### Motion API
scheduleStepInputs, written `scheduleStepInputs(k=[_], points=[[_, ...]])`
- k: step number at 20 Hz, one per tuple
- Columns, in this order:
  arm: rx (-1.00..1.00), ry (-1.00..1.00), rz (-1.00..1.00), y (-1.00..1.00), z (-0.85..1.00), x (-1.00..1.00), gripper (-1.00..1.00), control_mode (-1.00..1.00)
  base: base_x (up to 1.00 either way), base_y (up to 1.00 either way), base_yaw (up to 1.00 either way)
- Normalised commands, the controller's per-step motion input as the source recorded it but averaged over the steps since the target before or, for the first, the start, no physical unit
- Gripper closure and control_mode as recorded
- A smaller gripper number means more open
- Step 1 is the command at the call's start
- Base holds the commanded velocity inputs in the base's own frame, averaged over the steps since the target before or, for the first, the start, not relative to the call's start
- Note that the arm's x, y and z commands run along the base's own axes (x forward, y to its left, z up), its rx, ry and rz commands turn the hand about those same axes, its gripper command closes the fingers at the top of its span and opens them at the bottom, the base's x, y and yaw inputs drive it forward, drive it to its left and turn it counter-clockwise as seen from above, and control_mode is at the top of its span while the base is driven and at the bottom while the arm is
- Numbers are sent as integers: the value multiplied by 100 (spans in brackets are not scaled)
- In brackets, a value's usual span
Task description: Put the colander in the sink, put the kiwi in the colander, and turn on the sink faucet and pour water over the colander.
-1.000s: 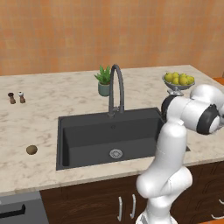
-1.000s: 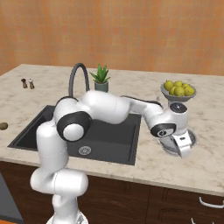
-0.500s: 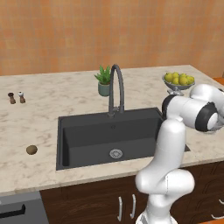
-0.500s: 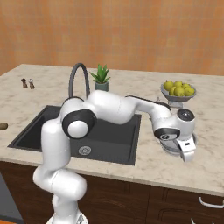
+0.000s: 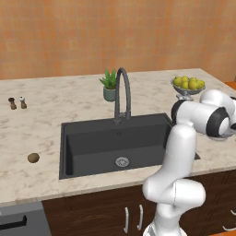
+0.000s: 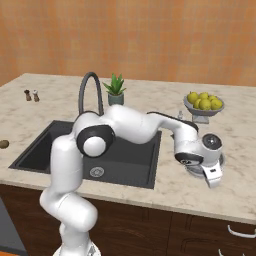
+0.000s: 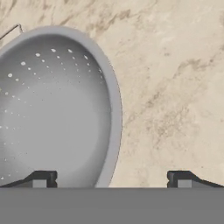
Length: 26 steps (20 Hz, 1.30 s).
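The colander (image 7: 52,113), a perforated silver-grey bowl, sits on the marble counter to the right of the sink (image 6: 131,162). My gripper (image 7: 111,179) hangs open just over it, one fingertip (image 7: 41,179) above the bowl's inside, the other above bare counter, the rim between them. From the right base view the gripper (image 6: 213,176) points down and covers most of the colander (image 6: 220,160). The kiwi (image 5: 33,158) lies on the counter left of the sink (image 5: 92,140); the kiwi (image 6: 3,144) also sits at the left edge. The dark gooseneck faucet (image 5: 122,92) stands behind the basin.
A footed bowl of yellow-green fruit (image 6: 203,103) stands behind the colander. A small potted plant (image 5: 109,85) is by the faucet. Two little shakers (image 5: 16,103) stand at the far left. The counter's front edge runs close to the colander.
The hand has shifted right and toward the counter's front edge, dropping lower over the colander. Its jaws have stayed open.
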Motion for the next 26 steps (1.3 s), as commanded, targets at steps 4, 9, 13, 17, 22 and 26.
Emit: scheduleStepInputs(k=[4,9,13,17,22,26], points=[[1,-6,3,0,-17,42,-100,-100,0,0,0],[1,-3,3,0,-15,37,-100,-100,0,0,0],[0,-2,1,0,-16,25,100,-100,0,0,0],[0,0,0,0,-2,12,100,-100,0,0,0],[-3,-3,23,15,3,-34,100,-100,0,0,0],[-11,-13,27,32,27,-42,100,-100,0,0,0]])
